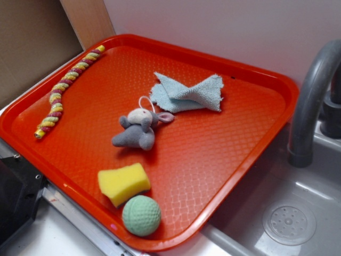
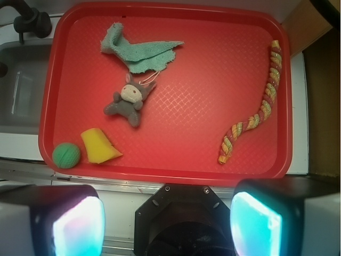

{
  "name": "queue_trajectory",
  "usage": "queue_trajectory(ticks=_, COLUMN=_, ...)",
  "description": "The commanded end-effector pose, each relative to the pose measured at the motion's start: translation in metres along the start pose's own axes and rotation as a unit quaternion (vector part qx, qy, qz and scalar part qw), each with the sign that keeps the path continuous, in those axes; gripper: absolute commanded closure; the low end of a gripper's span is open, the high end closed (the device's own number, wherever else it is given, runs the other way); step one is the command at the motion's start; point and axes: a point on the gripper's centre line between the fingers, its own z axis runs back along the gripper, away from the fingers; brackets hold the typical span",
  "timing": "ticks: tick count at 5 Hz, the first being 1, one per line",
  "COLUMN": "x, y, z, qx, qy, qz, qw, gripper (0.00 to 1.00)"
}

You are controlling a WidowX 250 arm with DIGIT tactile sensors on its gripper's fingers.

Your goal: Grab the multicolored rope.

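The multicolored rope (image 1: 64,90) (image 2: 256,109), a wavy twisted cord of yellow, pink-red and pale green, lies along the left side of the red tray (image 1: 224,160) (image 2: 170,168) in the exterior view. From the wrist camera it runs down the tray's right side. My gripper (image 2: 168,226) hangs high above the tray's near edge, well away from the rope. Its two pads (image 2: 79,226) stand far apart with nothing between them. The gripper does not show in the exterior view.
On the tray also lie a grey plush mouse (image 1: 137,129), a light blue cloth (image 1: 186,93), a yellow sponge (image 1: 123,183) and a green ball (image 1: 141,215). A grey faucet (image 1: 311,101) and sink (image 1: 287,218) stand to the right of the tray.
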Motion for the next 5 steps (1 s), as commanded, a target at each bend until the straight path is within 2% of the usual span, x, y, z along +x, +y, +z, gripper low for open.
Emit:
queue_trajectory(ticks=1, x=0.0, y=0.0, z=0.0, qx=0.0, qy=0.0, qz=0.0, qw=1.0, gripper=0.0)
queue_trajectory(ticks=3, x=0.024, y=0.044, z=-0.047, qx=0.045, qy=-0.027, qz=0.171, qw=0.984, gripper=0.0)
queue_trajectory(ticks=5, x=0.039, y=0.09, z=-0.096, qx=0.098, qy=-0.023, qz=0.248, qw=0.963, gripper=0.0)
